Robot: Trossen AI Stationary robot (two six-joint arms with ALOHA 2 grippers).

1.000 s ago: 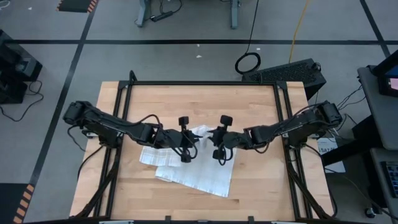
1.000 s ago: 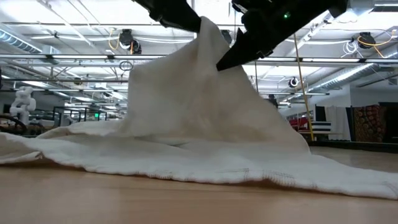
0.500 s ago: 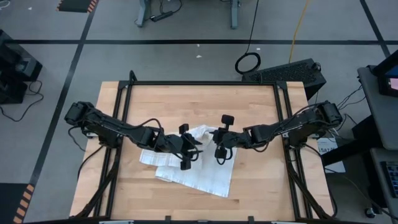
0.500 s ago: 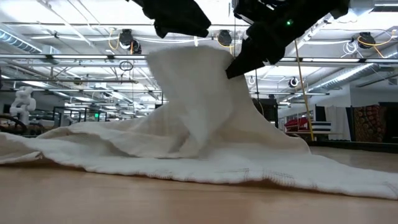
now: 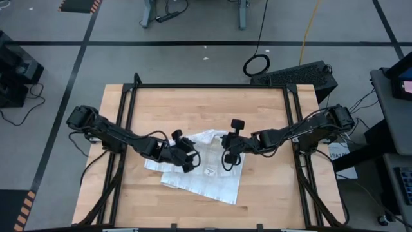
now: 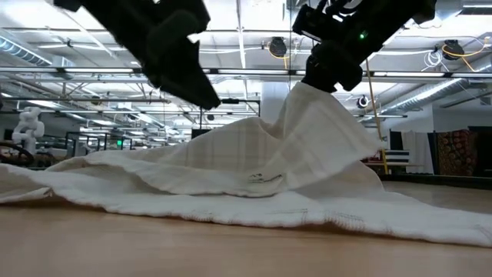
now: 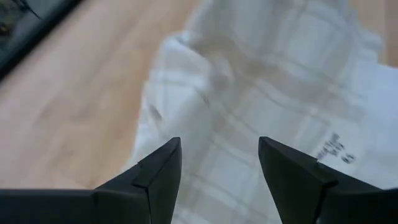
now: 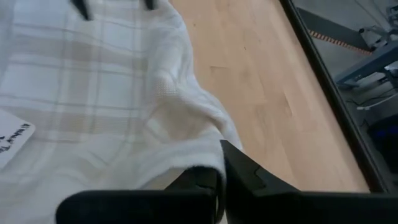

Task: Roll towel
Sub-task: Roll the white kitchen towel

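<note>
Lying crumpled mid-table (image 5: pixel 257 109), the plaid towel (image 5: pixel 206 177) peaks where the right gripper (image 5: pixel 226 151) pinches a fold, fingers closed on cloth. Left gripper (image 5: pixel 187 154) hovers just above the towel's left side w/ fingers (image 7: pixel 158 171) apart, holding nothing. Small tag (image 5: pixel 210 171) faces up.
</note>
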